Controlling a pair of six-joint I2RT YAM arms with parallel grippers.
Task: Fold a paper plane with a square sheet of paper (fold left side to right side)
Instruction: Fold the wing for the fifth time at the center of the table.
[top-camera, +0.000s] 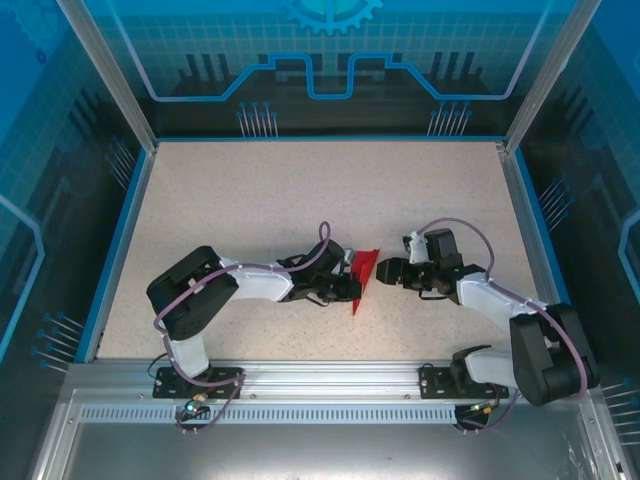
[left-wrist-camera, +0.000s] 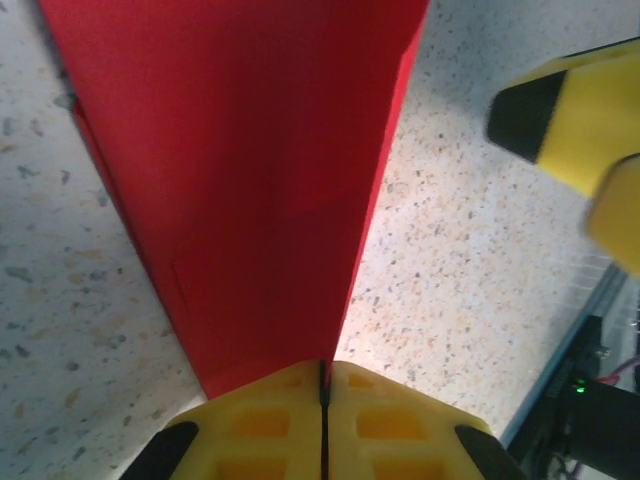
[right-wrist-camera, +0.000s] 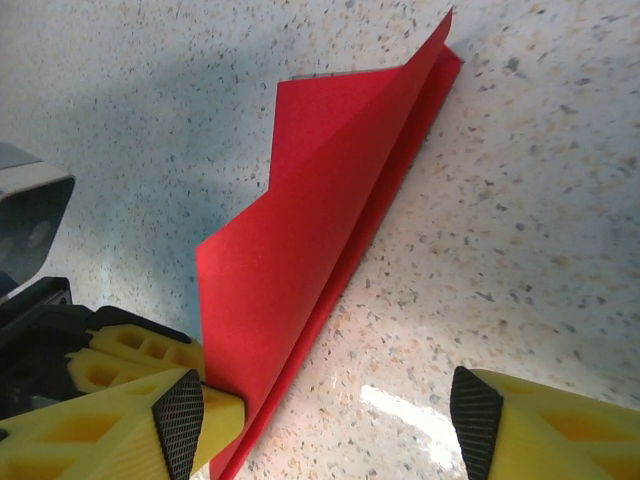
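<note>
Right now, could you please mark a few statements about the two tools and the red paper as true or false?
1. The left tool is shut on the red sheet of paper. True.
2. The right tool grips the sheet too. False: its jaws stand open.
3. The sheet lies flat and unfolded. False: it is folded, with its upper layer raised off the speckled table.
4. The two tools meet the sheet from opposite sides. True.
</note>
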